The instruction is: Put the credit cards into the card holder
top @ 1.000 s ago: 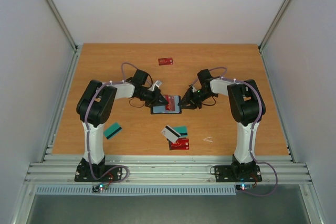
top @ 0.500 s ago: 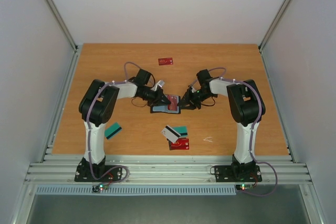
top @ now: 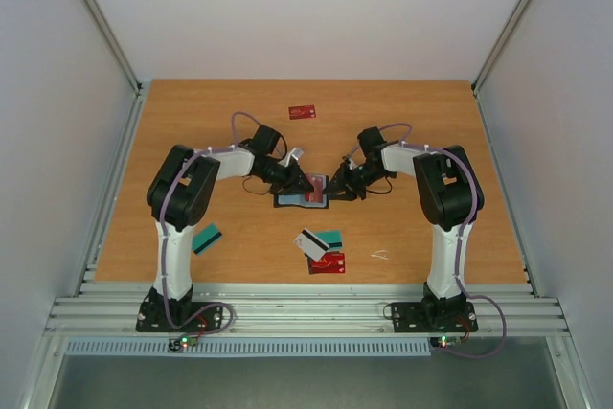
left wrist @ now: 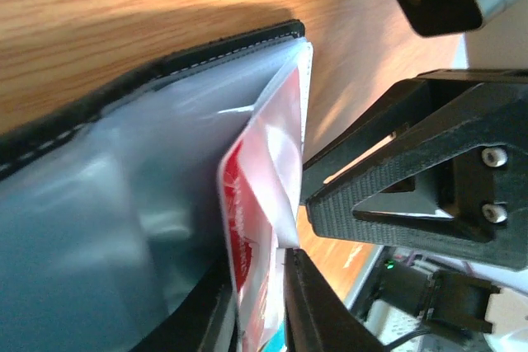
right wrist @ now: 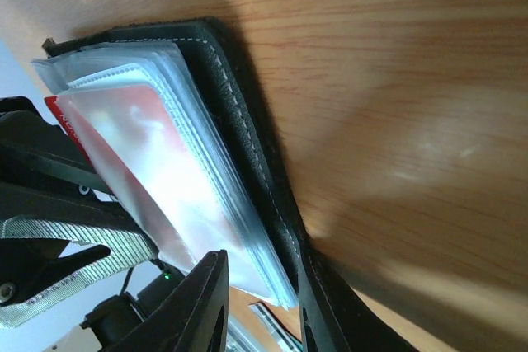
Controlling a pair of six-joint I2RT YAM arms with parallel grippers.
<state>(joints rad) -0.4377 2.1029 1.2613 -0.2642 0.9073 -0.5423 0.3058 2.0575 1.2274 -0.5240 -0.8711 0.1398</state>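
Note:
The card holder (top: 305, 195) lies open at the table's middle, with its clear sleeves facing up. My left gripper (top: 294, 179) is letting go of a red card (left wrist: 239, 237) whose far end sits inside a clear sleeve of the holder (left wrist: 165, 68). My right gripper (top: 338, 187) is closed on the holder's right edge. In the right wrist view the right gripper (right wrist: 257, 263) straddles the black cover (right wrist: 239, 121) and the sleeve stack. The red card (right wrist: 140, 138) shows through the plastic.
Another red card (top: 303, 111) lies at the far middle. A teal card (top: 205, 238) lies near the left arm. A white-grey card (top: 310, 243), a teal card (top: 330, 237) and a red card (top: 328, 262) lie overlapped in front of the holder. A small white scrap (top: 380, 255) lies to the right.
My left gripper has moved a little to the right towards the holder, carrying the red card further into the sleeve. My right gripper has stayed on the holder's edge.

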